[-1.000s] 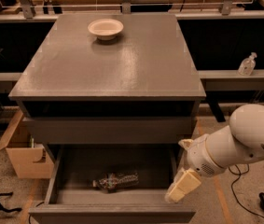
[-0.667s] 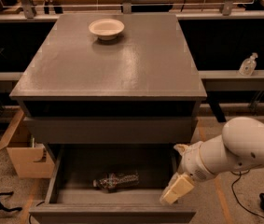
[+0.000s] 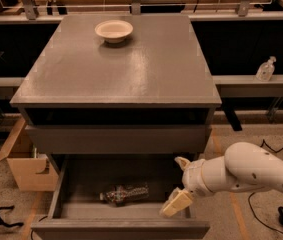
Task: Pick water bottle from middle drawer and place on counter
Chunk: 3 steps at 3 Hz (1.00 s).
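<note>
The counter overhangs the cabinet, and beneath it the middle drawer stands pulled out with its floor exposed. Over the drawer's right-hand part the end effector hangs on the white arm, its two pale fingers spread with nothing between them. The water bottle lies on its side on the drawer floor near the front wall, left of the end effector and apart from it, its long axis roughly across the drawer. The reach likely goes leftward and down, fingers straddling the bottle's narrow width.
</note>
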Tool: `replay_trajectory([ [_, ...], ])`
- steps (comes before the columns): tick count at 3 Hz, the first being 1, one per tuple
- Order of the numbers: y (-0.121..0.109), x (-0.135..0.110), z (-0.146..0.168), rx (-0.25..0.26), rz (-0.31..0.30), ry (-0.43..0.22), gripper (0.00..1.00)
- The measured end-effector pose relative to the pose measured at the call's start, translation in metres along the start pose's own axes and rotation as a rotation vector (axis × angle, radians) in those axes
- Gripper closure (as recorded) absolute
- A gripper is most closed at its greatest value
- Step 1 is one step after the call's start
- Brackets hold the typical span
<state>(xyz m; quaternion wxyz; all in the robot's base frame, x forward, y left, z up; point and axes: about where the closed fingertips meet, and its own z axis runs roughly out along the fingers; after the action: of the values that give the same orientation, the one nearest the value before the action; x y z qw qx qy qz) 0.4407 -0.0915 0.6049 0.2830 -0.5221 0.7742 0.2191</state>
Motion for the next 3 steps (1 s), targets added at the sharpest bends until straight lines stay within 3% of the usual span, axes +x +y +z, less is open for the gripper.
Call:
replay_trajectory([
  [1,-0.001,0.001,0.035,-0.032,-0.007,-0.063,0.0],
  [2,-0.001,0.001,0.035,-0.032,-0.007,-0.063,0.0],
  [3,-0.005,0.015,0.055,-0.025,0.019,-0.04,0.0],
])
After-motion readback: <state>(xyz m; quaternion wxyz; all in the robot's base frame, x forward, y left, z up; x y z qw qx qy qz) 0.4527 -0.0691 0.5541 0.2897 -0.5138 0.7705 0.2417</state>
